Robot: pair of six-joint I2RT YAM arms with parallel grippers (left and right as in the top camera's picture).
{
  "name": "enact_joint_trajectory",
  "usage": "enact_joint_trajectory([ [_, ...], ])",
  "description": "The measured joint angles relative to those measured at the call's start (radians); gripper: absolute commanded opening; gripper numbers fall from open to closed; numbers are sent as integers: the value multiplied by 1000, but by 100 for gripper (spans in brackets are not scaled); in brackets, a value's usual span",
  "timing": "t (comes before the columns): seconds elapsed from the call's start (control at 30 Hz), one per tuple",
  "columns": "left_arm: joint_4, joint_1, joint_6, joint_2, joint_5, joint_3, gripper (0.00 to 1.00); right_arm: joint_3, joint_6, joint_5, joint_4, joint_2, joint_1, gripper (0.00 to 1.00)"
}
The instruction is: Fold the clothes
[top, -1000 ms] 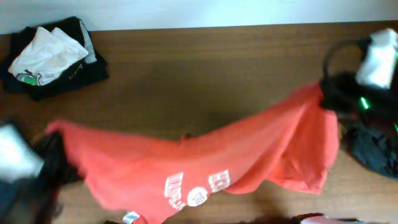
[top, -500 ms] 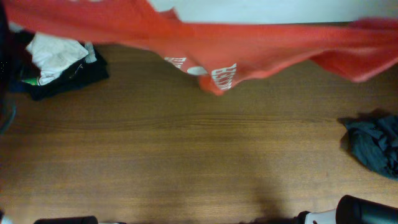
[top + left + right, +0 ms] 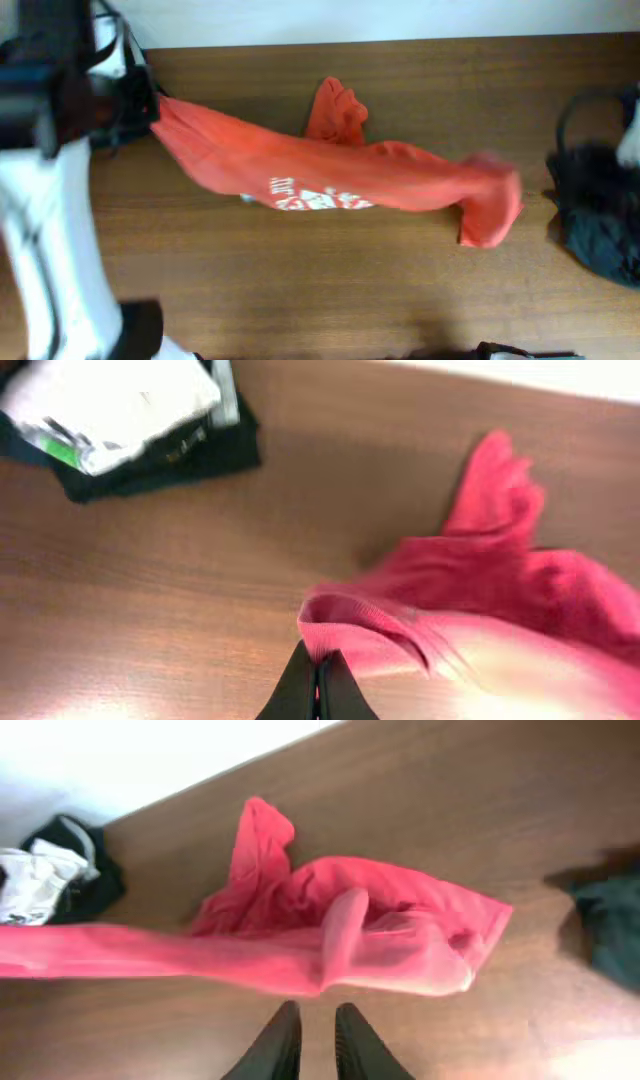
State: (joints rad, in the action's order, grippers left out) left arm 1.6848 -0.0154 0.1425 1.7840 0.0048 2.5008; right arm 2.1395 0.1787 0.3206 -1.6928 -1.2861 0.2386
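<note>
The orange-red T-shirt [image 3: 340, 175] lies stretched across the middle of the table, with white lettering showing on its front edge. One end bunches up at the back [image 3: 335, 105]. My left gripper [image 3: 318, 665] is shut on the shirt's left edge [image 3: 350, 625], and its arm shows at the far left of the overhead view [image 3: 60, 100]. My right gripper [image 3: 315, 1025] is slightly open and empty, just short of the shirt [image 3: 340, 935]. The dark charcoal garment [image 3: 600, 235] lies crumpled at the right edge and also shows in the right wrist view [image 3: 610, 920].
A pile of folded black and white clothes [image 3: 120, 420] sits at the back left corner, also seen in the right wrist view [image 3: 55, 870]. The right arm is a dark blur at the right edge [image 3: 595, 140]. A white wall runs behind the table.
The shirt was swung up toward the back and has come down across the table. My right gripper has let go of it. My left arm has moved to the back left, still holding it.
</note>
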Motion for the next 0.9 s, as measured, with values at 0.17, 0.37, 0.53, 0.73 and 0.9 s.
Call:
enact_joint_trajectory([
  [0.17,3,1,1,-435,78,-226,30,-187,-2,-21,0,244,0,29],
  [0.37,3,1,10,-760,126,-697,45,-527,-5,9,2,347,0,69],
  [0.53,-2,1,19,-797,61,-845,68,-888,-57,76,104,313,0,76],
  [0.73,-84,1,22,-707,47,-1043,79,-1070,-141,248,379,135,-6,81],
  [0.9,-137,1,22,-563,60,-1172,79,-1070,-157,277,585,-125,-180,81],
])
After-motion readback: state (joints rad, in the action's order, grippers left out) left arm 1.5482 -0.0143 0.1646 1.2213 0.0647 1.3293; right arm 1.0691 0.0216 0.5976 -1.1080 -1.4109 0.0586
